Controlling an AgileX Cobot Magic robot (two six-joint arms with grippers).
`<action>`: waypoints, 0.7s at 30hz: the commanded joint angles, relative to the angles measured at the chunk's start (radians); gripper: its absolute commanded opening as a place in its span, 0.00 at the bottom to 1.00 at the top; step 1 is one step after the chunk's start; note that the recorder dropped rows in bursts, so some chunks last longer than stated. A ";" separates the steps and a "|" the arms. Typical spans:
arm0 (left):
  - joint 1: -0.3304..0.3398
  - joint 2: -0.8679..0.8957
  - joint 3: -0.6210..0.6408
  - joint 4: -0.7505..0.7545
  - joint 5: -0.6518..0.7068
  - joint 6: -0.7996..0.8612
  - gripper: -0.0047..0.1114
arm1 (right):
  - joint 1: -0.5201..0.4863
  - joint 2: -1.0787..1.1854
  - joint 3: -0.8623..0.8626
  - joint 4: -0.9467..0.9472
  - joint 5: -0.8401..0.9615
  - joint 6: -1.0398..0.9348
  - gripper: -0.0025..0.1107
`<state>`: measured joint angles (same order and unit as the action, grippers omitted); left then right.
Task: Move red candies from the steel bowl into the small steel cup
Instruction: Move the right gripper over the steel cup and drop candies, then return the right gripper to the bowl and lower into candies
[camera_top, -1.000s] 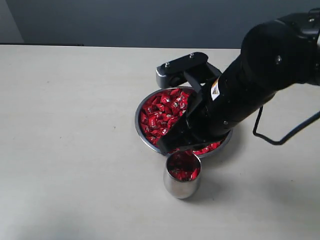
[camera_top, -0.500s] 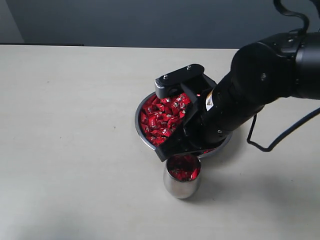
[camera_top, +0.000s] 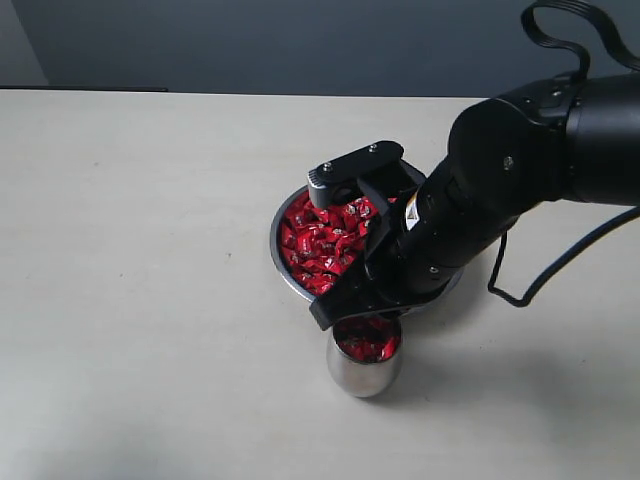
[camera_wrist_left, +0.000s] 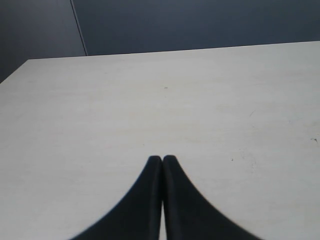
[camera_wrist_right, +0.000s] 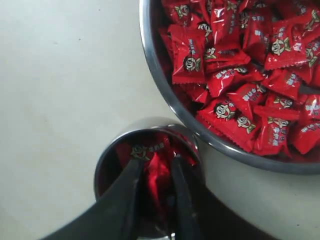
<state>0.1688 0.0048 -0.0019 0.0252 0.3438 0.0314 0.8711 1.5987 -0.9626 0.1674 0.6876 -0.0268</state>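
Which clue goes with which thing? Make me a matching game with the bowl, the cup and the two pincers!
Things:
1. steel bowl
2. small steel cup
3. left pincer
4. right pincer

Clues:
A. shut, over bare table
B. piled full of red candies
C. tips at the cup's mouth, with a red candy between them
D. stands right beside the bowl, with a few candies inside

Pairs: 1-B, 2-D, 3-A, 4-C

You get no legible text here. Red candies (camera_wrist_right: 235, 85): each wrapper shows a round face emblem and pale characters, too blurred to read. Right arm (camera_top: 500, 190): small orange-and-white sticker (camera_top: 410, 212), unreadable.
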 joint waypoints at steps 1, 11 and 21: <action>0.002 -0.005 0.002 0.002 -0.010 -0.002 0.04 | 0.003 0.002 0.004 0.001 -0.010 0.001 0.25; 0.002 -0.005 0.002 0.002 -0.010 -0.002 0.04 | 0.003 0.002 0.004 0.006 -0.013 0.001 0.37; 0.002 -0.005 0.002 0.002 -0.010 -0.002 0.04 | 0.001 -0.003 -0.128 -0.149 -0.004 0.049 0.37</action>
<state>0.1688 0.0048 -0.0019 0.0252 0.3438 0.0314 0.8711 1.5987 -1.0479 0.1070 0.6910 -0.0179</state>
